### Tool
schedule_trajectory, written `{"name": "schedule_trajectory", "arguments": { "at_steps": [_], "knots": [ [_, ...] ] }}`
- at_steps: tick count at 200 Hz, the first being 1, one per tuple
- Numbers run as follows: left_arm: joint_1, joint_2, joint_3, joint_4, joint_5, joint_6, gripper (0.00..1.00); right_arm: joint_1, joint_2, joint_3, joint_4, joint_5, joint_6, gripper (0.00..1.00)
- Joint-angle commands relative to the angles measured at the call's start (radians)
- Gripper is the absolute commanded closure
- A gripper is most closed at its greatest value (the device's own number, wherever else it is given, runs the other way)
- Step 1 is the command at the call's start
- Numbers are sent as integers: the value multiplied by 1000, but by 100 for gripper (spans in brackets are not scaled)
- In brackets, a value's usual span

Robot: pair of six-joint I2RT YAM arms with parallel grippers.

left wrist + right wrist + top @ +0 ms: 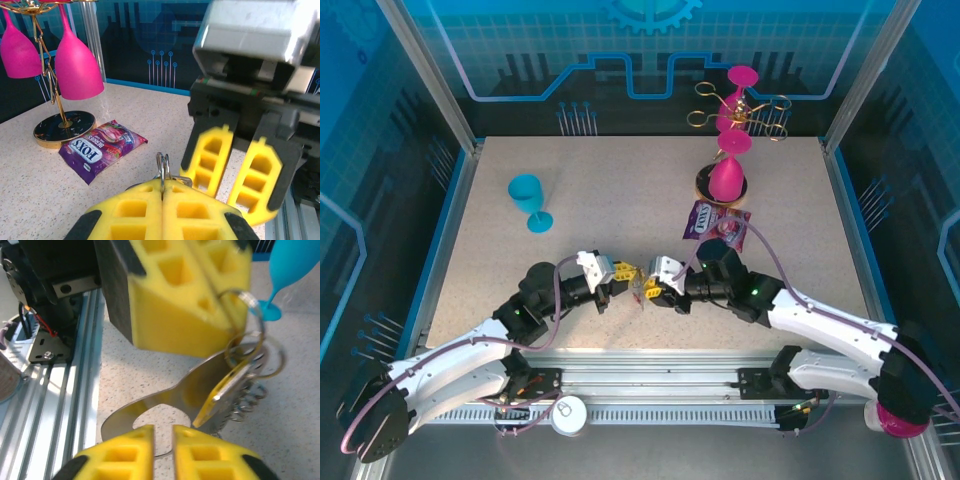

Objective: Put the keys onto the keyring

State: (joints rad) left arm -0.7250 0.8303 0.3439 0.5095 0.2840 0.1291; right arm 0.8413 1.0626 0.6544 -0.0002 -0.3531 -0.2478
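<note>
Left fingers (135, 212) are clamped tight, pads flat together, and pinched at their tips is a small silver ring (162, 167) of the keyring (150, 410), the grey metal loop trailing from it. Right fingers (125, 452) face them nose to nose with just a narrow slit between the pads, and their tips are right at the loop's near end. Touching it or not, I can't tell. A yellow key (217, 397) dangles edge-on against the loop, with more silver rings and a little coil bunched beside it. The whole cluster sits between the two arms, mid-width on the tabletop (620, 180) and toward its near edge. Out from there, a purple packet (102, 147) lies flat on the right. Just beyond it stands the gold rack (65, 129) on its dark round base, with pink glasses (77, 65) hung bowl-down. Well off at the far left, a blue glass (528, 195) stands upright.
</note>
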Motion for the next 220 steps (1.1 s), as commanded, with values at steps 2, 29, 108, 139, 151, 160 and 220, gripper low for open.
{"name": "schedule_trajectory", "arguments": {
  "at_steps": [2,29,108,139,151,160,220],
  "knots": [
    [-7,-3,-2,54,1,-2,100,-26,-56,-4,0,49,-15,77],
    [-8,-2,-2,56,10,-3,100,-36,-62,10,4,43,-15,61],
    [-8,7,-3,67,17,-14,100,-34,43,42,167,1,67,62],
    [-8,8,-3,72,24,-17,100,-34,51,42,182,27,72,69],
    [-7,8,-2,72,24,-17,100,-34,50,42,177,39,68,76],
    [-7,7,-1,71,24,-17,100,-34,48,42,168,41,61,81],
    [-7,4,9,74,35,-7,100,-24,41,91,-64,38,-68,99]
  ]
}}
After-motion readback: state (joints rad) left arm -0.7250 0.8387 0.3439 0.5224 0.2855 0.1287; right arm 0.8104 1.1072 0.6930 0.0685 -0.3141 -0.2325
